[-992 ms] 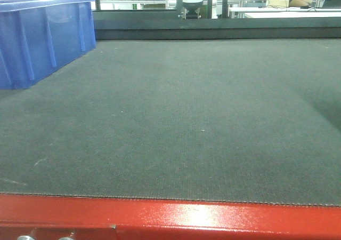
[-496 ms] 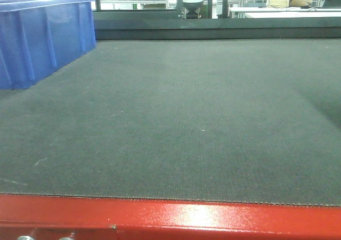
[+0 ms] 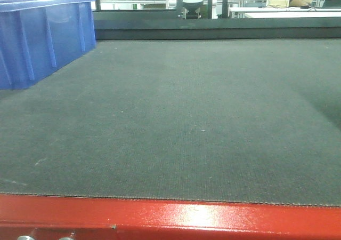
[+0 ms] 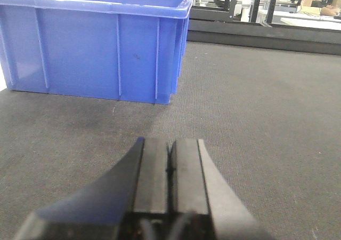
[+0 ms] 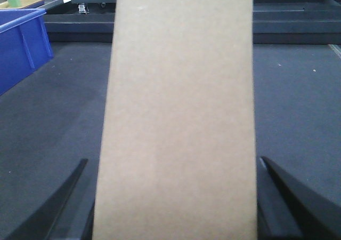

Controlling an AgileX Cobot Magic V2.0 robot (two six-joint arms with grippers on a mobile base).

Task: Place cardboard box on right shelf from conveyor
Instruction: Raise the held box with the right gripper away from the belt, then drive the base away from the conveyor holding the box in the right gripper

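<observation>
Tan cardboard is filling the right wrist view: the box (image 5: pixel 178 90) is being grasped by the right tool (image 5: pixel 173 162), with its long axis running straight ahead from that tool over the belt (image 5: pixel 298 106). Both long sides are being pinched by the fingers (image 5: pixel 69 202), which are spread to the box's width. The left tool (image 4: pixel 169 165) is being shown clenched on nothing, near the bin (image 4: pixel 96 42). No shelf is being shown; a rightward carry is being judged next.
</observation>
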